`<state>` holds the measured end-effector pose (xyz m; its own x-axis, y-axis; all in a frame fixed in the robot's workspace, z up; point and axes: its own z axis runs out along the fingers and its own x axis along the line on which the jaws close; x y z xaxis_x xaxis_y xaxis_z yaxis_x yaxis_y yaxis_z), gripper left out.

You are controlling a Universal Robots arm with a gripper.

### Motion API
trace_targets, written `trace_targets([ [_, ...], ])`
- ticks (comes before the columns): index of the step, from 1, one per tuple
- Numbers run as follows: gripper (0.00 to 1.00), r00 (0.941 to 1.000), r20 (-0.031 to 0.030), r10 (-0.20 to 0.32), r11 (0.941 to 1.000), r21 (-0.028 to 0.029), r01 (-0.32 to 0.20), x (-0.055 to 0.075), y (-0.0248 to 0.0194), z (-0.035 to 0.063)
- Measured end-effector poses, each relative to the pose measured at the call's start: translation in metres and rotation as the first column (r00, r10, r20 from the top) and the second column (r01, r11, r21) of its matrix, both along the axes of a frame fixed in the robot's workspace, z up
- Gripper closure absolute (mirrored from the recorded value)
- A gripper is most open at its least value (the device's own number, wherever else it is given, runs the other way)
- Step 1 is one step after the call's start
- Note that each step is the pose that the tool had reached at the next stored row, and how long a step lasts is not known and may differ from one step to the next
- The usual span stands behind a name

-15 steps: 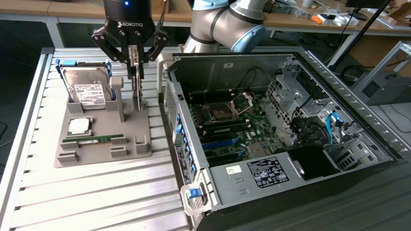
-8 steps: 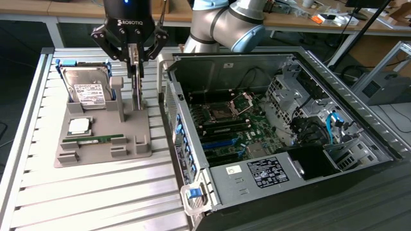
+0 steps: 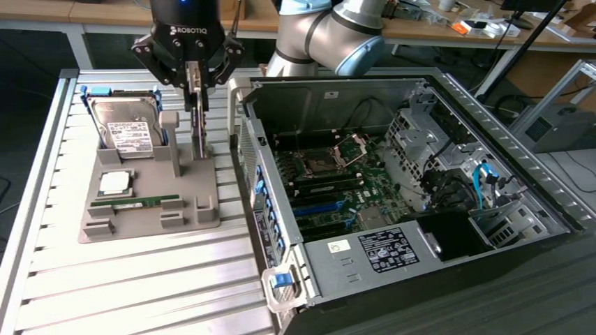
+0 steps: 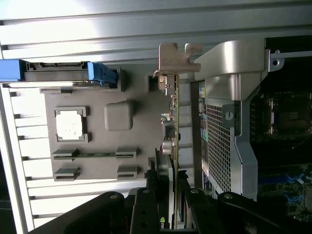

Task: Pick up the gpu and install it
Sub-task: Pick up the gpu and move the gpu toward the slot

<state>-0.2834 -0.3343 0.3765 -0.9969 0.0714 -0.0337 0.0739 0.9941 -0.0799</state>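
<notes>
A ribbed metal surface (image 3: 139, 279) carries an open computer case (image 3: 391, 248) lying on its side at the exterior view's right, motherboard exposed. Just beside it sits a grey fixture tray (image 3: 149, 225) holding a hard drive (image 3: 125, 129), a CPU (image 3: 116, 183) and a RAM stick (image 3: 139, 202). The gpu (image 3: 199, 132) stands upright on edge over the tray's case-side edge, and the end effector (image 3: 192, 84) is clenched on its upper edge; whether the card's lower edge touches the tray cannot be told
</notes>
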Motion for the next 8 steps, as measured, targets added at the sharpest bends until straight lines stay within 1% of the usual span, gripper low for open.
trace_targets([
  [8,0.73,1.0000,0.0000,0.000,1.0000,0.0000,0.000,0.0000,0.0000,0.0030],
])
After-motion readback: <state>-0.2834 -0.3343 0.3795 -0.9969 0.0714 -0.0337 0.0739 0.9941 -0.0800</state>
